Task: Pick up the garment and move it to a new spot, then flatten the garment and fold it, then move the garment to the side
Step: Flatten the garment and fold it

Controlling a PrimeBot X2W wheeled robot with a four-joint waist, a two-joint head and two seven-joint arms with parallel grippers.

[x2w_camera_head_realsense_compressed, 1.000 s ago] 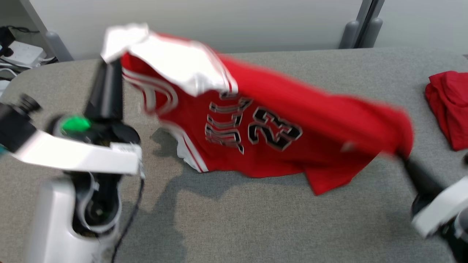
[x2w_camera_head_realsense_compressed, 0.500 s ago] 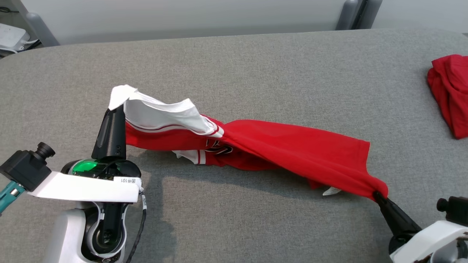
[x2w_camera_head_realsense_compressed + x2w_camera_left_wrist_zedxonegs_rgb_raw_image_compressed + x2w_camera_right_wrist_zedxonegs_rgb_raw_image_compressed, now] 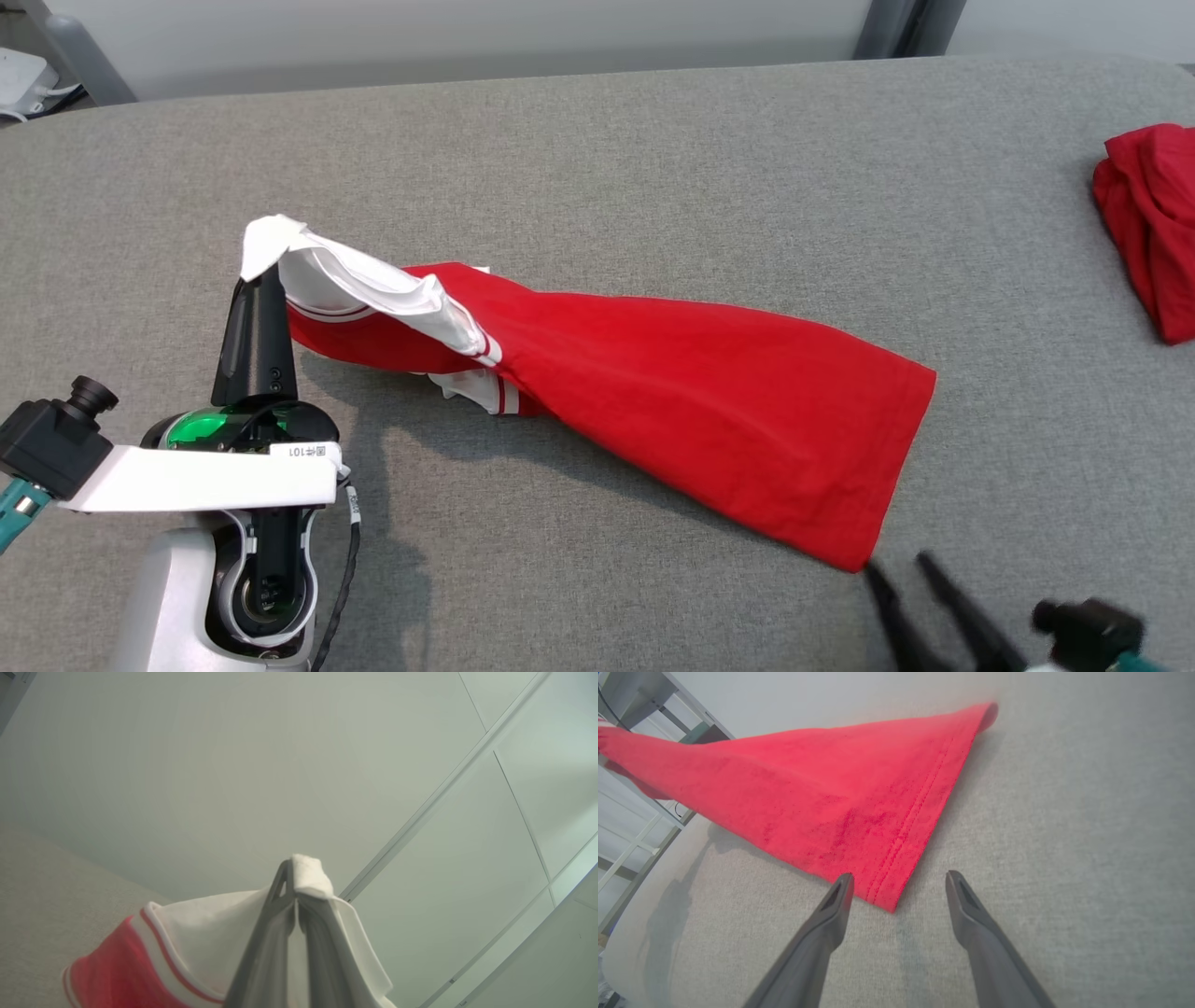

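1. a red basketball jersey with white panels and red-and-white striped trim lies stretched across the middle of the grey worktop.
2. its hem end is spread flat on the worktop toward the robot's right. the right wrist view shows a double row of stitching along that hem.
3. its other end is twisted and lifted off the surface, with the white inside turned outward in loose folds.
4. the left gripper has its fingers pressed together on a white fold at that raised end, and a tuft of cloth caps their tips.
5. the right gripper holds nothing. its fingers are spread wide, and the hem's near corner lies on the worktop between them.
6. another red garment sits bunched at the far right edge, well apart from the jersey.
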